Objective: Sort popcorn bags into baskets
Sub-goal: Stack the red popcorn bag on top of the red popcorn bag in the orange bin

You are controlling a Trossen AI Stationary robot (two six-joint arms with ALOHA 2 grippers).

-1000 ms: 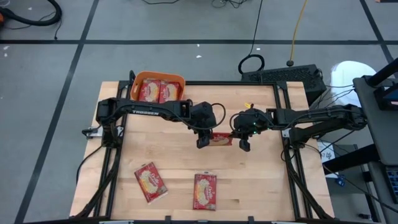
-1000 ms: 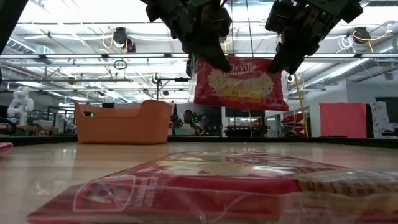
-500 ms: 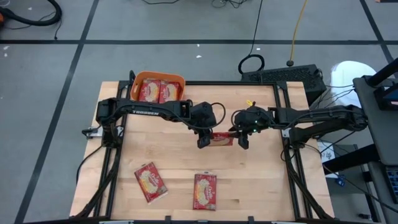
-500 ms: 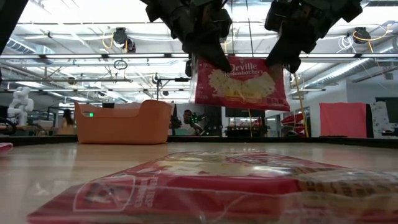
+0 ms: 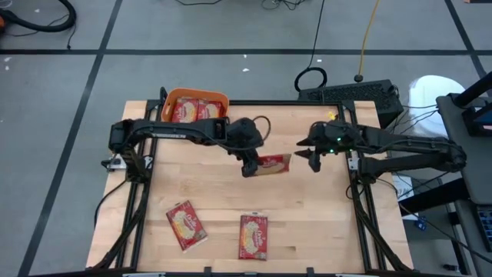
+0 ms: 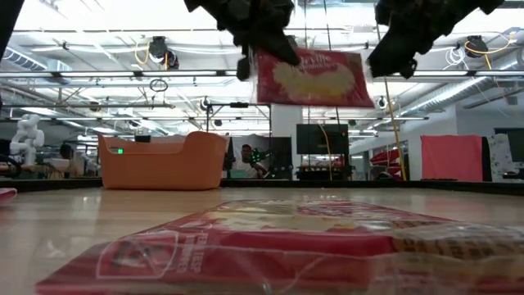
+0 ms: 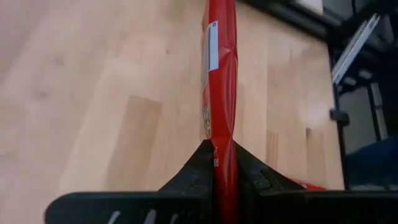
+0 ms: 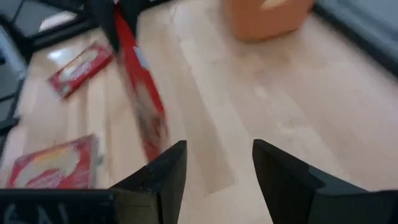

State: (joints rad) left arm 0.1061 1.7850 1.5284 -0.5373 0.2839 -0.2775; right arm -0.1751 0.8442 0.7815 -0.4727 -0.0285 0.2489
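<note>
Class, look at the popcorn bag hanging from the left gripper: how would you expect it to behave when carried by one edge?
The popcorn bag, pinched at one edge by the left gripper, sticks out without drooping, so it is probably fairly stiff and light. Its creased, glossy wrapper looks slippery, so it might slide or swing in a weak grip.

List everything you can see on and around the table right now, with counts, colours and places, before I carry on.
Held popcorn bag: one, red, in the air over the table's middle.
Popcorn bags on table: two, red, near edge.
Popcorn bags in basket: two showing, red.
Basket: one, orange, far left corner.
Table: one, light wood.
Keyboard: one, black, beyond the far right corner.
Left gripper: shut on the held bag's edge.
Right gripper: open, apart from the bag, to its right.
</note>
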